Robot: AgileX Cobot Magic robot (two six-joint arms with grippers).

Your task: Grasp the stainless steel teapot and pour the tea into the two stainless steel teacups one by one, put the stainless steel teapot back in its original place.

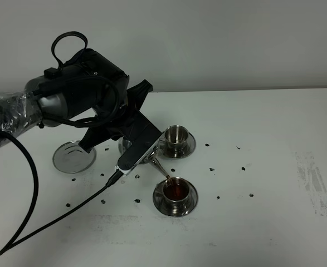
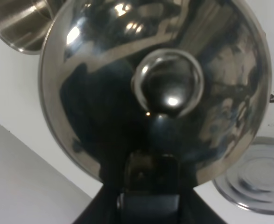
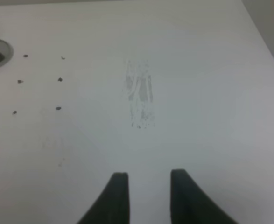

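Table (image 1: 263, 239): flat matte white, w/ a grey scuffed patch (image 1: 313, 178) at the right. My left arm (image 1: 91, 83): bulky, glossy black housing, rear part wrapped in crinkly clear plastic, black cable looping off to the near left.

The teapot (image 2: 94, 70) in the wrist view is a mirror-bright domed lid w/ a round knob (image 2: 168, 88), edges cut off. From the high view the arm hides nearly all of it; only the thin curved spout (image 1: 157, 166) pokes out. The pot is lifted and tipped, between the coaster disc (image 1: 74, 157) and the near cup (image 1: 176, 192), spout tip right at that cup's rim. My left claw (image 2: 148, 196) is clamped on the pot at the handle side; pads too dark to make out.

Coaster disc: flat round steel, left of the cups. Near cup: small, steel, on a round saucer, holding dark red-brown tea. Far cup (image 1: 176, 135): same build, on its saucer, looks empty inside.

My right claw (image 3: 148, 186): two dark tapered fingers spread apart over the table's right part; not in the high view.

Tiny dark specks (image 1: 212, 168) lie scattered around the cups.
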